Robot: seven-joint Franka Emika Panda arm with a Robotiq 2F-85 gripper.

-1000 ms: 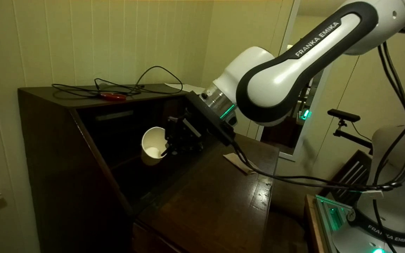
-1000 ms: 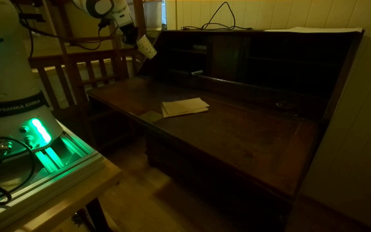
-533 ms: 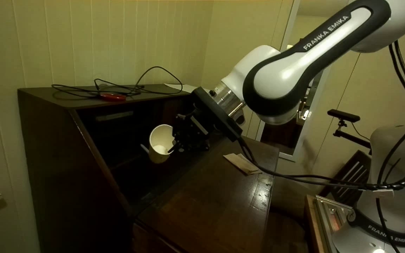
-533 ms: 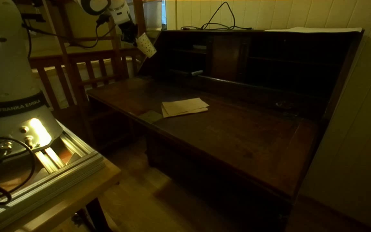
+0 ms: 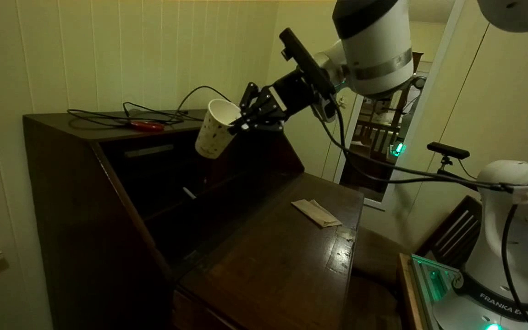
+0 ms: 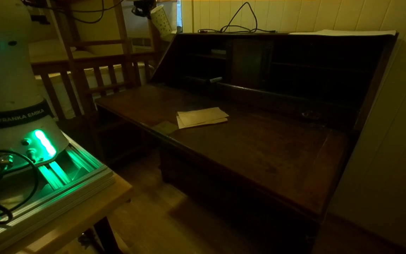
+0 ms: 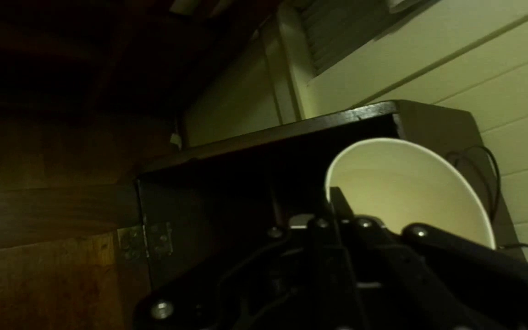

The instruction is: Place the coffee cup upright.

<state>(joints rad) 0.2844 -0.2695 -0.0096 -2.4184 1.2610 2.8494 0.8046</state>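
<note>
In an exterior view we see the gripper (image 5: 236, 124) just above centre, its tips brought together, pinching the coffee cup (image 5: 212, 137) at the rim. The cup hangs tilted in the upper middle, mouth toward the upper right. Around it we see the dark desk (image 5: 268, 256), with tan paper (image 5: 316, 213) right of centre and a red item (image 5: 147, 126) on its top, upper left.

Off-white, scattered with small dark flecks, around the coffee cup (image 5: 212, 137), plain cream inside. Mostly black on the gripper (image 5: 237, 123). In an exterior view, white with black and a grey band on the arm (image 5: 376, 50) at the right, red on the small object (image 5: 147, 126) at the left, black on the cable (image 5: 204, 86). Dark brown across the desk (image 5: 259, 270), tan on the folded paper (image 5: 316, 213). Yellowish, lined with thin vertical stripes, on the far wall (image 5: 154, 50).
</note>
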